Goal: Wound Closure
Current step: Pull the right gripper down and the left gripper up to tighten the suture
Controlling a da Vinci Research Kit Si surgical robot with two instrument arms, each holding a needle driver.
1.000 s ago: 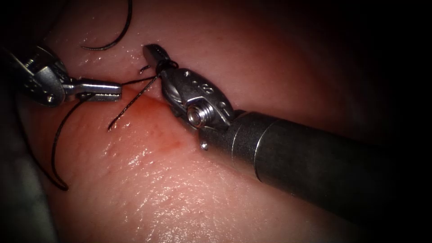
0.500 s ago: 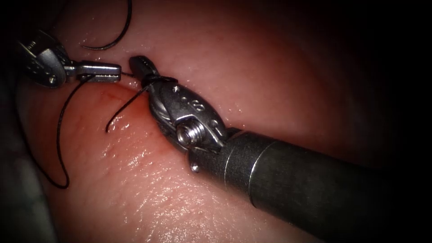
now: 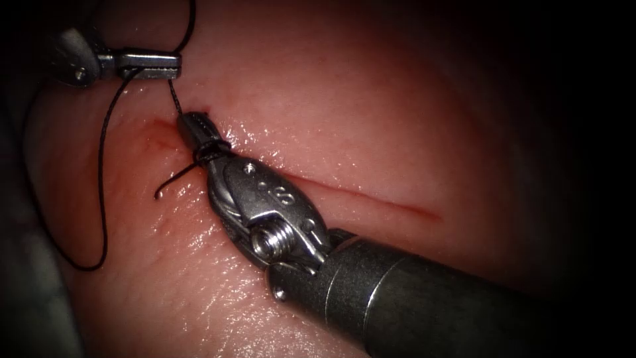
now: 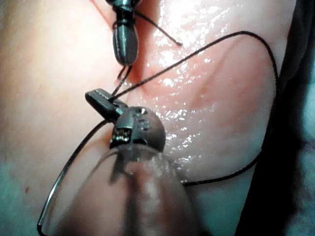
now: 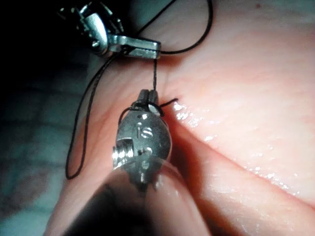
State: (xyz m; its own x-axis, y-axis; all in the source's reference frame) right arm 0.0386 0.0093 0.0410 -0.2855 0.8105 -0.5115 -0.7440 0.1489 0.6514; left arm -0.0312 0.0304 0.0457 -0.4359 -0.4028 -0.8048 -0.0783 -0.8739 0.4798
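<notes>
My left end effector [image 3: 156, 64], clamped on the thread [image 3: 101, 166], has moved up toward the top of the picture. My right end effector [image 3: 193, 127], thread looped around its closed jaws, has dropped onto the cut [image 3: 371, 199]: the knot is tightening.

left tool [image 3: 156, 65] sits up left of the cut [image 3: 371, 195], jaws shut on the thread [image 3: 103, 166]. right tool [image 3: 192, 129] comes in from lower right, tip at the cut's left end, thread wrapped round its closed jaws. thread runs tool to tool, loops down over the tissue [image 3: 411, 113] left of the cut; a short tail [image 3: 169, 182] lies left of the right tool.
</notes>
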